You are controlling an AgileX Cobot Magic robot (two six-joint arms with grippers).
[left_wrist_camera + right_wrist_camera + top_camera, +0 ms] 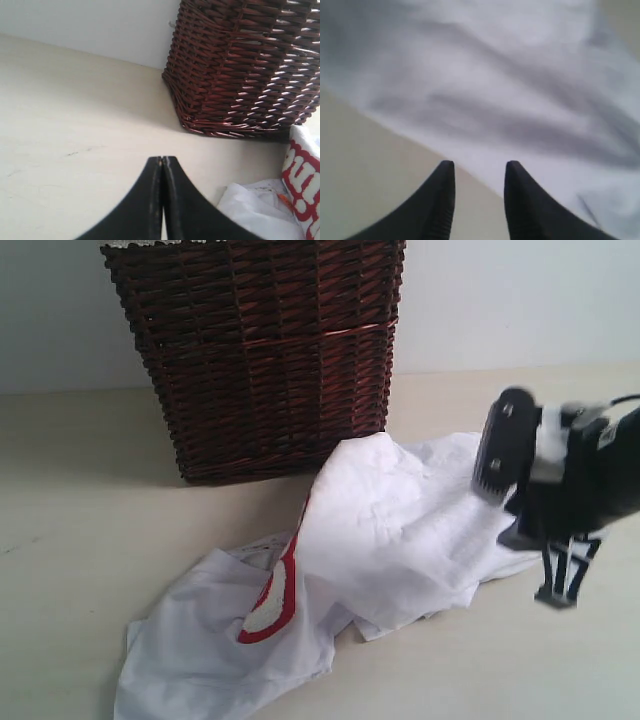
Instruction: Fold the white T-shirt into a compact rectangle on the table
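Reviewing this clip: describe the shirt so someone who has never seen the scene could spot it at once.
Find the tall dark wicker basket at the back of the pale beige table. Just in front of it lies the white T-shirt, a crumpled heap. Unlike the stiff woven basket, it is soft and creased, with red-outlined white lettering on one fold.
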